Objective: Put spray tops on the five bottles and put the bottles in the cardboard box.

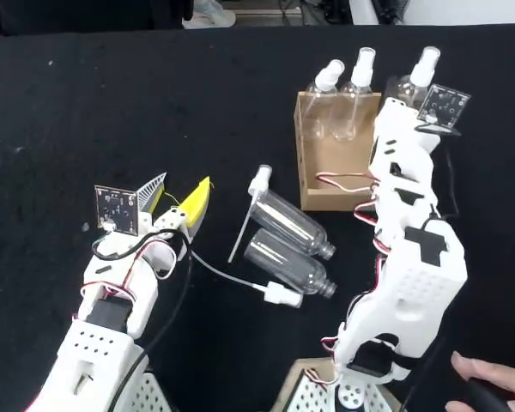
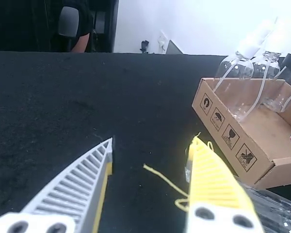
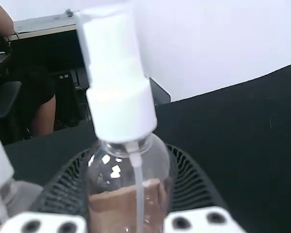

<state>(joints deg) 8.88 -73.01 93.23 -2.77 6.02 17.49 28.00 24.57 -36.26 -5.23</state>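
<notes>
The cardboard box (image 1: 324, 176) lies open at centre right, with two capped bottles (image 1: 328, 105) (image 1: 357, 93) standing at its far wall. My right gripper (image 1: 405, 101) is shut on a third clear bottle (image 1: 419, 79) with a white spray top (image 3: 117, 85), held upright at the box's far right corner. Two uncapped bottles (image 1: 292, 223) (image 1: 288, 263) lie side by side on the black table. One loose spray top (image 1: 259, 183) lies beside them and another (image 1: 283, 294) lies nearer the front. My left gripper (image 1: 184, 182) (image 2: 153, 141) stands open to their left, holding nothing.
The box (image 2: 235, 133) lies ahead and to one side of my left gripper's yellow finger (image 2: 211, 179). A loose yellow thread (image 2: 162, 179) hangs between its fingers. The right arm's white body (image 1: 412, 257) runs along the box's right side. Bare black table (image 1: 112, 112) stretches to the left.
</notes>
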